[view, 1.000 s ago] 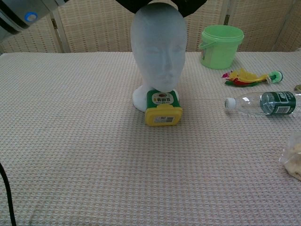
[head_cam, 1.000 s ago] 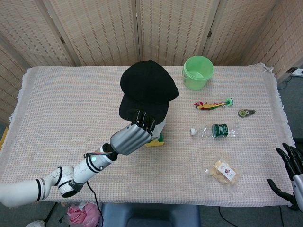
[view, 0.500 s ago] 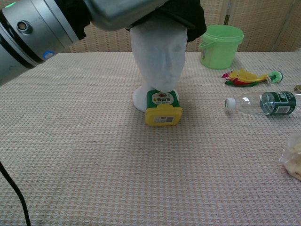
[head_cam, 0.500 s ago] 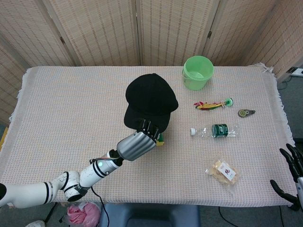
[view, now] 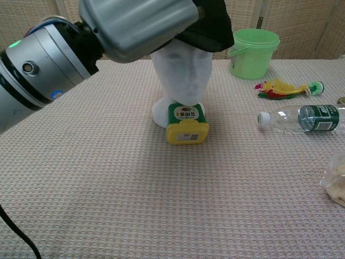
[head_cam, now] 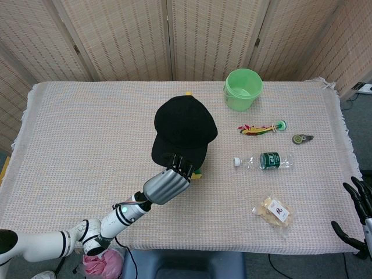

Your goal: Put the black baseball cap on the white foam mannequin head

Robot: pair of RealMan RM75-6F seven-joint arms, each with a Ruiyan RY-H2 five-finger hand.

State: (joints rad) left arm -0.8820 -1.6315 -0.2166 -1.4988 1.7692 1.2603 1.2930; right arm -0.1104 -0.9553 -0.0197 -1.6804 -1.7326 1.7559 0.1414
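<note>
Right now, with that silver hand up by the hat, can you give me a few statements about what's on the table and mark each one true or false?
1. The black baseball cap sits over the white foam mannequin head. True.
2. The left hand is at the cap's brim. True.
3. The green bucket lies tipped on its side. False: it stands upright near the far edge.
4. The plastic bottle stands upright. False: it lies on its side.
5. The right hand holds the snack bag. False: it is apart from it, at the table's edge, holding nothing.

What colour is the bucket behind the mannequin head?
Light green bucket, clearest in the chest view.
</note>
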